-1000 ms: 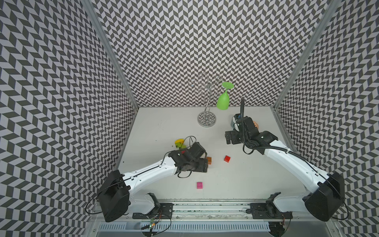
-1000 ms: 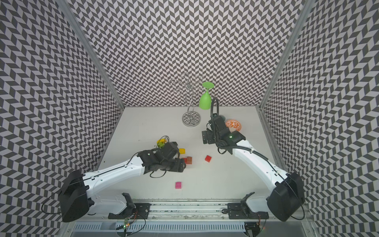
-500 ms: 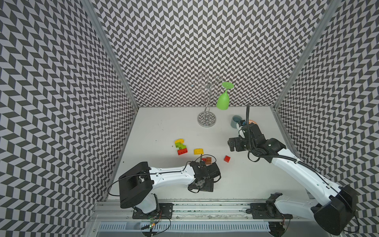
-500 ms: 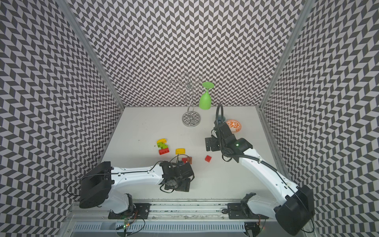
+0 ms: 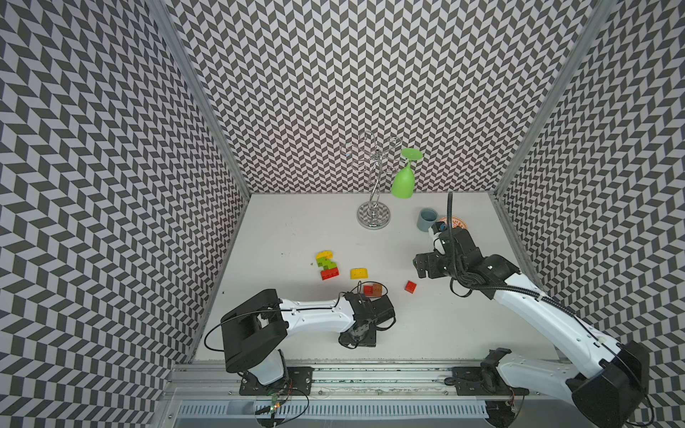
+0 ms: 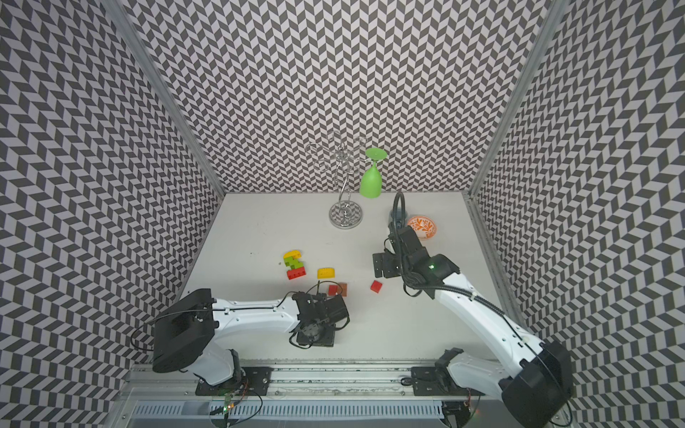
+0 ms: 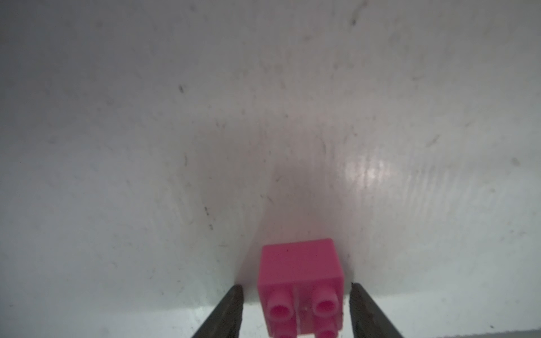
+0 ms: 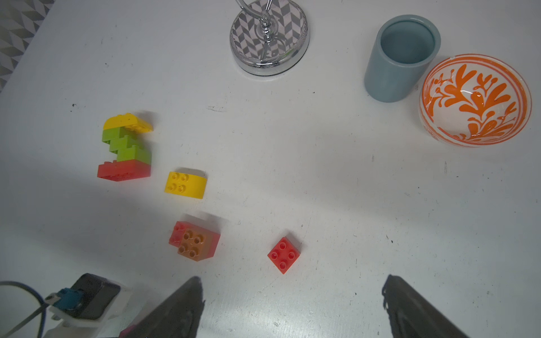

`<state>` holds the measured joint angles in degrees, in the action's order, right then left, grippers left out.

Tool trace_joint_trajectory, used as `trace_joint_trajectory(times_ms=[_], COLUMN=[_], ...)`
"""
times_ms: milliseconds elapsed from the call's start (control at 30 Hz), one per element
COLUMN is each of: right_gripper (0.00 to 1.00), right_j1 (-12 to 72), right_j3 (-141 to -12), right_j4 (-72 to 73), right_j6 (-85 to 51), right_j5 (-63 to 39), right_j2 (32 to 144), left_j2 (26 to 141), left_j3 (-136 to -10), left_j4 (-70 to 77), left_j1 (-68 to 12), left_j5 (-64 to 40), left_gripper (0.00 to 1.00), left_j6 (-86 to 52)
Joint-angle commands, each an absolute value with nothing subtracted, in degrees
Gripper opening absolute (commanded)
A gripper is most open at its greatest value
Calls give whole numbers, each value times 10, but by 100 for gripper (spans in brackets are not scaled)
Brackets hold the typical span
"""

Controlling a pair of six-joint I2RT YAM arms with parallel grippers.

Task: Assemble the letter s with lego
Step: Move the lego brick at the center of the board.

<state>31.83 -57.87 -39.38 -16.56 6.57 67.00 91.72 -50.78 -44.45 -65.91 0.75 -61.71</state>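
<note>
Stack (image 8: 126, 146): a rounded yellow brick, lime greens and a long red, stepped, on the table (image 5: 296, 229).
Loose yellow brick (image 5: 359, 273): studs up, just beside the stack.
Pink brick (image 7: 300, 281): small and studded, between the left gripper's (image 7: 297, 286) fingers.
Left gripper: narrow, with a slim gap on each side of the pink brick.
Red-and-brown pair (image 5: 372, 289): near the left gripper.
Small red brick (image 5: 410, 287): alone.
Right gripper (image 8: 291, 280): wide, holding nothing, near the small red brick.

Back of counter (image 5: 296, 229): stand (image 5: 373, 215) near centre, glass (image 5: 403, 181) hanging from it; cup (image 5: 427, 219) to its right; bowl (image 6: 422, 226) just beside cup, further right.
Middle: brick stack (image 5: 327, 265) at left; rounded brick (image 5: 359, 273) just right of it; stacked pair (image 5: 373, 289) in front of that; lone brick (image 5: 410, 287) right of pair, apart.
Front: small brick (image 7: 298, 266) on counter between jaws of left gripper (image 7: 296, 287), gap on each side.
</note>
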Motion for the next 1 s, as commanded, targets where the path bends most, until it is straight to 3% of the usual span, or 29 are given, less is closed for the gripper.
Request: trace_joint_trajectory(times_ms=[0, 233, 500, 767, 967], right_gripper=[94, 90, 89, 92, 97], right_j1=[318, 317, 317, 317, 316], right_j3=[-577, -584, -592, -591, -589], right_j4=[-371, -375, -376, -383, -383], right_j6=[-165, -167, -164, -159, -190], right_j5=[65, 63, 61, 60, 64], right_j2=[659, 659, 662, 661, 668], left_j2=[924, 956, 1016, 1065, 1050], left_j3=[-510, -551, -627, -660, -671], left_j4=[-426, -427, -436, -422, -441], left_j1=[-654, -653, -597, -578, -578], left_j5=[15, 9, 36, 18, 26], left_gripper=[47, 16, 8, 20, 60], left_j6=[-605, -579, -533, -513, -513])
